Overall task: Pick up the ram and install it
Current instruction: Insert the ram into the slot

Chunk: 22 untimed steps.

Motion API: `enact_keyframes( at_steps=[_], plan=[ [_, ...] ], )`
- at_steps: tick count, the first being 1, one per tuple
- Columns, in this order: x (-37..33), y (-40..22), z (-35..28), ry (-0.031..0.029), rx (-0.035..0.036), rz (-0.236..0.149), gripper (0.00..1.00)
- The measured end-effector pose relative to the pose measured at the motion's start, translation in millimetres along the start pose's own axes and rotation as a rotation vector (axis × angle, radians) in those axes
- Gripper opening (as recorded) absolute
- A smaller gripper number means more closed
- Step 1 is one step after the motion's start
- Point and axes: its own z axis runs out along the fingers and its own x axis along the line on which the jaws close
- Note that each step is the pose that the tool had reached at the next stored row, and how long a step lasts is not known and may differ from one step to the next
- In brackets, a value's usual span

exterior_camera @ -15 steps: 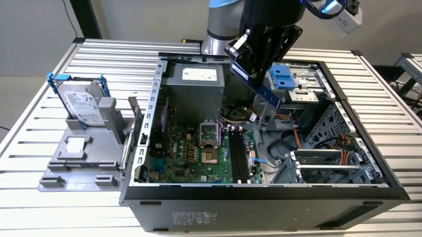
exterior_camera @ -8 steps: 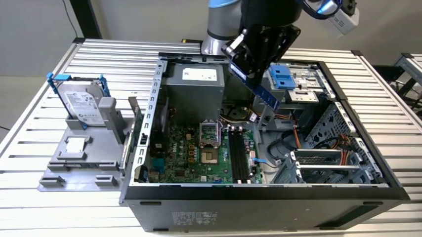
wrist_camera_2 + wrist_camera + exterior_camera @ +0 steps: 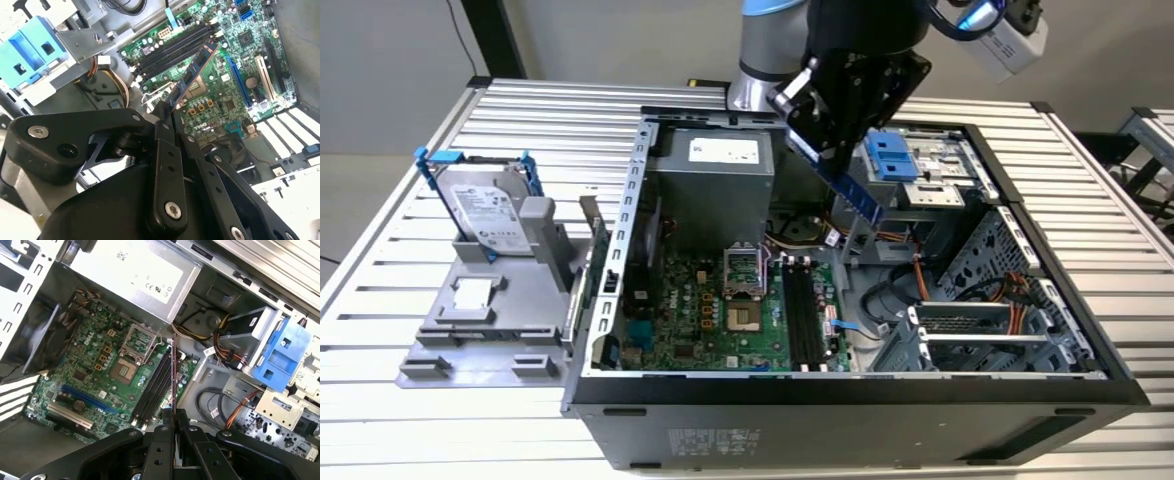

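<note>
Our black, link-armed tool [image 3: 825, 142] hangs over the open computer case, its fingers [image 3: 161, 131] pressed together around the middle of the ram [image 3: 854, 195], a long, thin, dark blue circuit-board stick. In the exterior view the ram slants down from the tool towards that view's right. Its lower end is in the air above the case's interior, apart from everything below it.

In both wrist views we see the tool [image 3: 173, 416] clamped across the stick's middle. The ram [image 3: 193, 74] reaches out over the green motherboard [image 3: 225, 95], and in the first wrist view it [image 3: 173, 374] appears edge-on, running roughly parallel to the long black memory slots [image 3: 152, 390]. Those slots [image 3: 803, 320] hold no stick.

Just beside the slots, on the exterior view's left, sits the square metal processor socket [image 3: 740, 275]. Farther back is the grey box of the power supply [image 3: 714, 180]. On the exterior view's right of the ram stands a bright blue plastic bracket [image 3: 887, 160], mounted on the grey metal drive cage.

The black-rimmed case [image 3: 854, 385] lies on its side on the ribbed aluminium table [image 3: 454, 420]. Well apart from the case, on the exterior view's left, a silver hard drive in a blue-tipped bracket [image 3: 487, 215] stands upright in a grey plastic fixture [image 3: 480, 330].
</note>
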Motion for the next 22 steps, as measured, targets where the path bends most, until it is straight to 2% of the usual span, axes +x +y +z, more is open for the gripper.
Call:
enact_keyframes(
  at_steps=[9,22],
  plan=[
    [0.2,-0.1,0.5,-0.0017,0.0074,0.077,0.0],
    [1.2,0.1,1.9,-0.0034,0.014,0.148,0.0]
  ],
)
